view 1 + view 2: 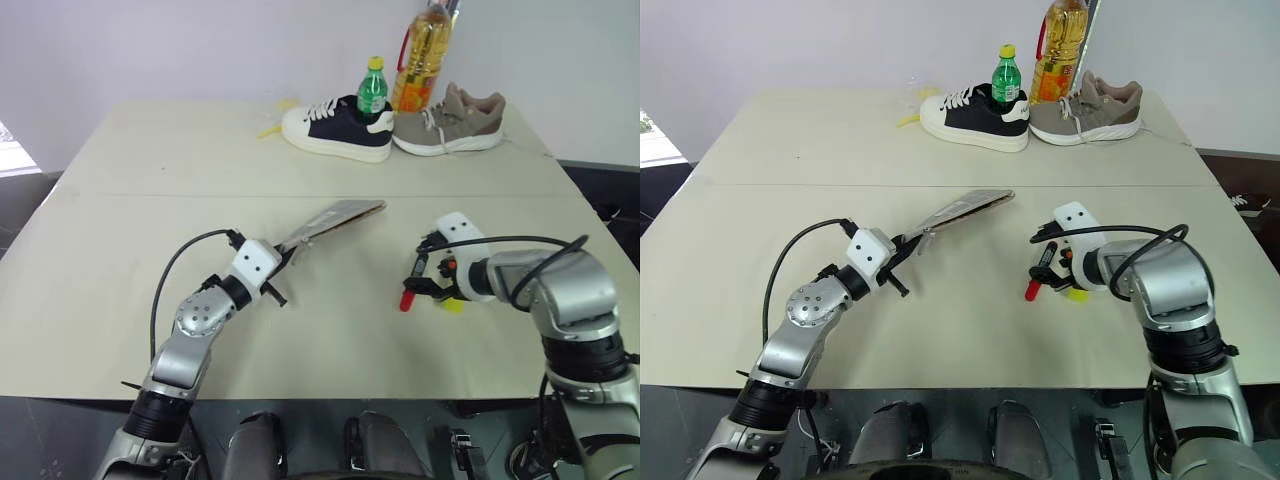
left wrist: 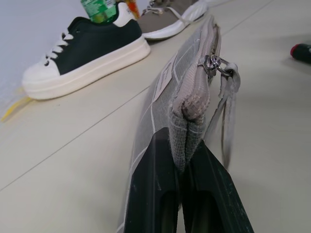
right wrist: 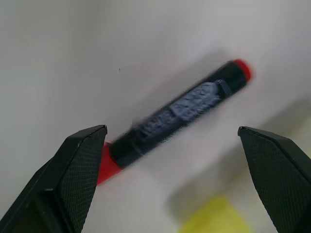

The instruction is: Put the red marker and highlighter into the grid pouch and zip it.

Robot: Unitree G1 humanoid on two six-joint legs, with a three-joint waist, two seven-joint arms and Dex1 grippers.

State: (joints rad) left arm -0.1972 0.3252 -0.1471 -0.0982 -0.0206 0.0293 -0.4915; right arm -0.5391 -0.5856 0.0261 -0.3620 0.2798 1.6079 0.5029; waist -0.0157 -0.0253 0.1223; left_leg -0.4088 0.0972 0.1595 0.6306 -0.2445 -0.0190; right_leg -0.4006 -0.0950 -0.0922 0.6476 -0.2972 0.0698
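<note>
**Q:** Where do the task's things sit, and how much is done?

**A:** The grid pouch (image 1: 335, 219) is near the middle of the pale surface (image 1: 130, 170), lifted at its near end and sloping down toward the far edge. The left gripper (image 2: 187, 160) has its fingers clenched on that near end, just by the zipper pull. The red marker (image 1: 412, 287) lies on the surface toward the right edge, with the yellow highlighter (image 1: 452, 304) just beside it on the near side. The right gripper (image 3: 170, 160) hangs over them with its fingers spread wide and empty, one on either side of the marker. As far as I can judge, neither pen is in the pouch, so picking, loading and zipping all remain.

**Q:** What are these things made of and shaped like?

**A:** The pouch is flat, soft grey woven fabric crossed by thin white lines, with a metal ring on the zipper pull and a fabric tab hanging from it; its zip edge looks open here. The marker is a short, smooth cylinder with a dark printed barrel and red at both ends. The highlighter shows as a stubby yellow shape, mostly hidden. The fingers are black with a fine cross-hatched face. Along the far edge stand a black-and-white sneaker (image 1: 335, 128), a tan sneaker (image 1: 450, 122), a green bottle (image 1: 372, 88) and an oil bottle (image 1: 422, 55).
</note>
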